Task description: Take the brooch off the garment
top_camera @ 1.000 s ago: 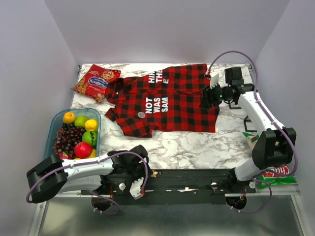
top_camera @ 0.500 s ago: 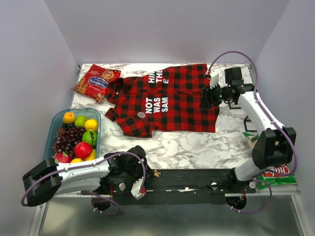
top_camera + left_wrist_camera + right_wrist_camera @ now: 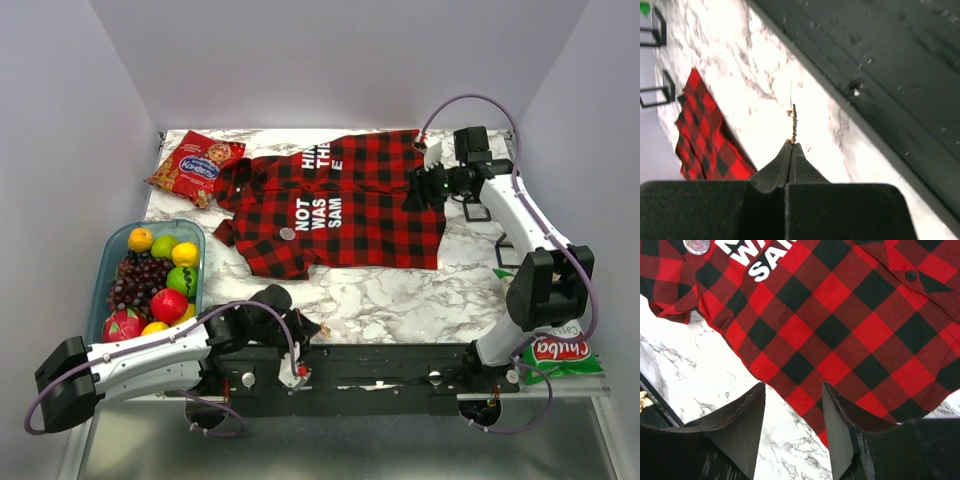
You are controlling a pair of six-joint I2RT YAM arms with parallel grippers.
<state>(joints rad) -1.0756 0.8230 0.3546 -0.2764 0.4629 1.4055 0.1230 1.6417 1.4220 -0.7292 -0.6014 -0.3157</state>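
Left fingers (image 3: 771,172) pinched together; blue tub (image 3: 105,268) holds grapes (image 3: 140,275), fruit (image 3: 168,303).

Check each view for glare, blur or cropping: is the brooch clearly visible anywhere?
Top external: even light, brooch small at the left gripper's tips. Left wrist: marble table blown out white, left gripper dark. Right wrist: sharp; brooch cropped by left edge.

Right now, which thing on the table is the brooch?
Find the red-and-black checked shirt on the marble table. Off the cloth, at the left gripper's tips, sits the brooch, the small gold piece.
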